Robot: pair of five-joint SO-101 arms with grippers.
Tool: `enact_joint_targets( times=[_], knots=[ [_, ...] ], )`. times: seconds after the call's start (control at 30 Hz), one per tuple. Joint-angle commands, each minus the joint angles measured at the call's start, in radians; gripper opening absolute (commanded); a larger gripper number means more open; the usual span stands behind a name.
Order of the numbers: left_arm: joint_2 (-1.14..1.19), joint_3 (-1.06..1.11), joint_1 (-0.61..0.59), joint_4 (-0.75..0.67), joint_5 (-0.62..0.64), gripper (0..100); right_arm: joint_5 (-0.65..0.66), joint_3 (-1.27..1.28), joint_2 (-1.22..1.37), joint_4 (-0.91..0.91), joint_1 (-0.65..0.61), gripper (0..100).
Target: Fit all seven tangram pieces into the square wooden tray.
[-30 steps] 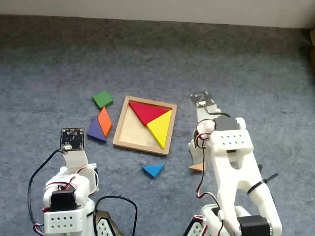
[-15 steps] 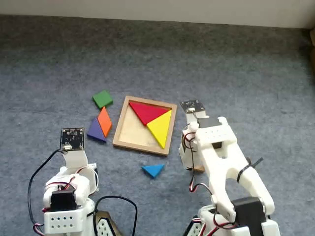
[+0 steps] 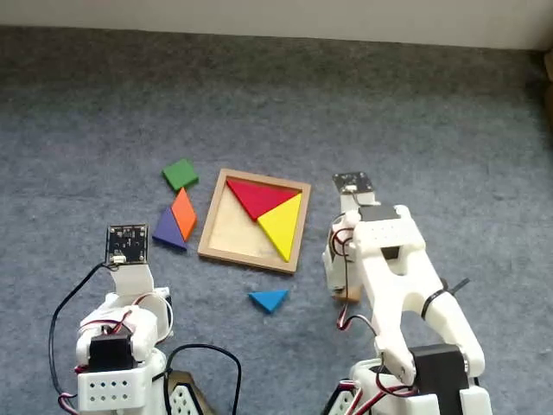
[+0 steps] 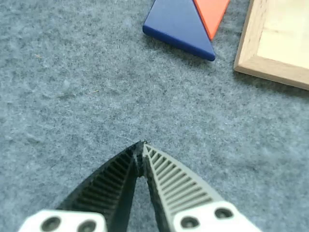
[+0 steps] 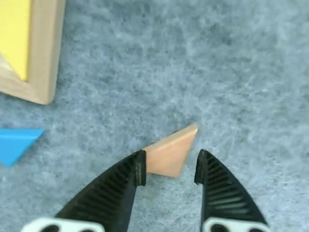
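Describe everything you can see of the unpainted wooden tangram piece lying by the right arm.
The unpainted wooden piece is a small, flat, pale tan block, apparently triangular. It lies flat on the grey carpet, outside the tray, off its corner nearest the right arm. The right claw stands open astride it, seeming to meet one corner on one side and standing clear on the other. Nothing else touches it.

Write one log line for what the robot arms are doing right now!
right gripper: open, straddling tan triangle | left gripper: shut, above carpet | tray: red triangle, yellow triangle inside
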Motion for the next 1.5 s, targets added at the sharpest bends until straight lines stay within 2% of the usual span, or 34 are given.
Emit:
enact_joint_targets(
  times=[0.0,0.13,0.43,0.63,0.83,1.0,1.3,1.47],
  knots=[
    [-0.013,0.021,-0.008,0.005,-0.006,1,-0.012,-0.005,0.004,-0.024,0.012,17.4],
    [-0.013,0.021,-0.008,0.005,-0.006,1,-0.014,-0.005,0.019,-0.025,0.008,17.3],
    [-0.013,0.021,-0.008,0.005,-0.006,1,-0.009,-0.016,0.223,-0.025,0.013,16.9],
    [-0.013,0.021,-0.008,0.005,-0.006,1,-0.009,-0.015,0.225,-0.019,0.008,10.5],
    [-0.013,0.021,-0.008,0.005,-0.006,1,-0.012,-0.018,0.232,-0.018,-0.001,10.7],
    [-0.013,0.021,-0.008,0.005,-0.006,1,-0.014,-0.018,0.234,0.008,-0.074,16.8],
    [-0.013,0.021,-0.008,0.005,-0.006,1,-0.014,-0.019,0.236,0.004,-0.090,16.9],
    [-0.013,0.021,-0.008,0.005,-0.006,1,-0.011,-0.019,0.234,0.004,-0.091,10.1]
  ],
)
